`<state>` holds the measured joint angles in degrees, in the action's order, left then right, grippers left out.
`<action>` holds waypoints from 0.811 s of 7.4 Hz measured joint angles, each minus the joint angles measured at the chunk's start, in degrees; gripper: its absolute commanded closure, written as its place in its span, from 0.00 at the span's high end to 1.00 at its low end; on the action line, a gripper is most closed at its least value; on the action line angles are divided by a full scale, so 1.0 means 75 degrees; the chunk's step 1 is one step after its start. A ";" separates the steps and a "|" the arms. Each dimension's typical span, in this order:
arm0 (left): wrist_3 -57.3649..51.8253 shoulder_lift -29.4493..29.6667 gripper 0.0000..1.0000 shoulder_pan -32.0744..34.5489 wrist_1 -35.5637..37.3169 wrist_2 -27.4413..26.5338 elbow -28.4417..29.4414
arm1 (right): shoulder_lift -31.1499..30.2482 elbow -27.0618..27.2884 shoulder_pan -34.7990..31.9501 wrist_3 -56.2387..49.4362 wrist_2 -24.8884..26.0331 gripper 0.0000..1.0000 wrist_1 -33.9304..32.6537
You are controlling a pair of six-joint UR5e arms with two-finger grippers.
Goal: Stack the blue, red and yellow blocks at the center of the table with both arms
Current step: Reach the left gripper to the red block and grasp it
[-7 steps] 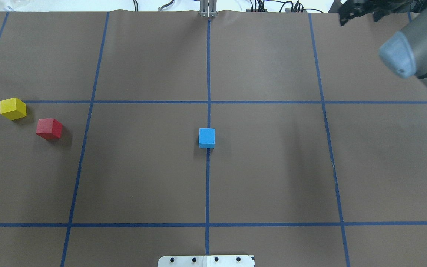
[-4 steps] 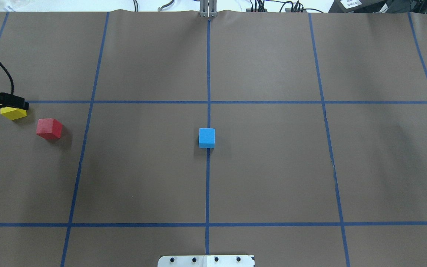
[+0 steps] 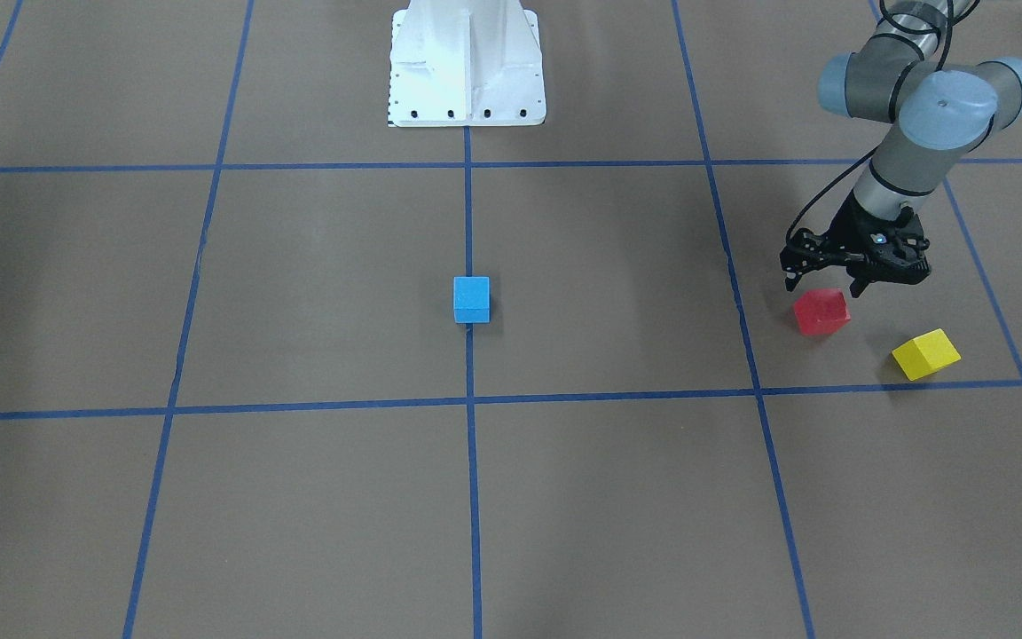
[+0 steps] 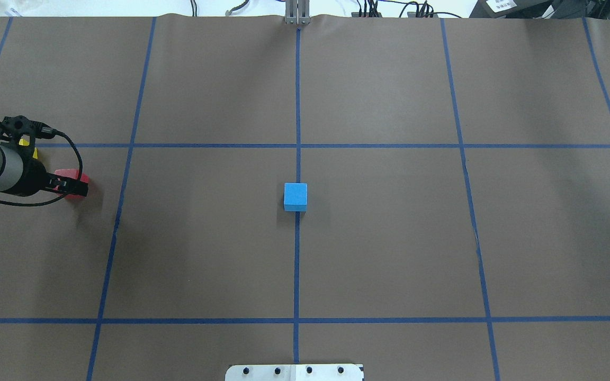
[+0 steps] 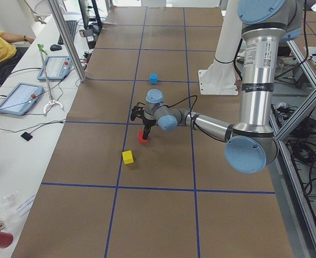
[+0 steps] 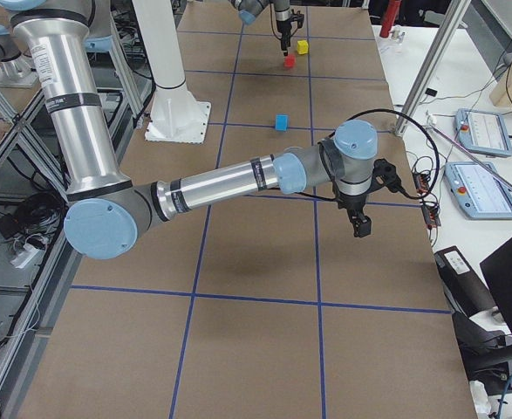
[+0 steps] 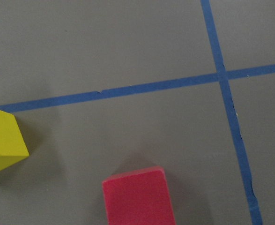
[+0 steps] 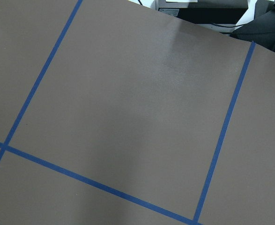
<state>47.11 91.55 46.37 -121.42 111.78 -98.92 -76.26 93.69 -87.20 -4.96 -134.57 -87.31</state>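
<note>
Brown table, blue tape grid

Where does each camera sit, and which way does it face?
Front: across table, facing base; left arm.
Overhead: behind robot, facing down; left arm.
Left: table end; left arm near.
Right: opposite end; right arm near.
Left wrist: faces red block, yellow block; no body.
Right wrist: table only; no body.
Front, overhead share blue block.

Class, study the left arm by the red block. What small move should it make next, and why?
Probably lower the left end effector straight down around the red block. It hangs open just above that block, jaws either side, not yet gripping, and the blue block already sits at the centre with nothing on it.
</note>
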 measured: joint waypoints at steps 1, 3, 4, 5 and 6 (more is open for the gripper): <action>-0.0027 0.0083 1.00 -0.0036 -0.0004 -0.0015 0.0152 | -0.0002 0.0000 -0.0002 -0.0002 0.0000 1.00 0.0003; -0.0064 0.0275 0.77 -0.0051 -0.0009 -0.0021 0.0416 | 0.0001 0.0000 -0.0002 0.0004 0.0003 1.00 0.0004; -0.0069 0.0403 0.27 -0.0054 -0.0037 -0.0022 0.0601 | 0.0011 0.0000 0.0000 0.0010 0.0009 1.00 0.0007; -0.0090 0.0462 0.00 -0.0053 -0.0086 -0.0019 0.0704 | 0.0015 0.0001 0.0002 0.0027 0.0011 1.00 0.0012; -0.0233 0.0456 0.00 -0.0041 -0.0114 -0.0002 0.0733 | 0.0018 0.0006 0.0002 0.0041 0.0012 1.00 0.0015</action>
<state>45.36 94.97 46.07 -122.27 111.77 -93.43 -76.12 93.74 -87.19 -4.65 -134.48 -87.20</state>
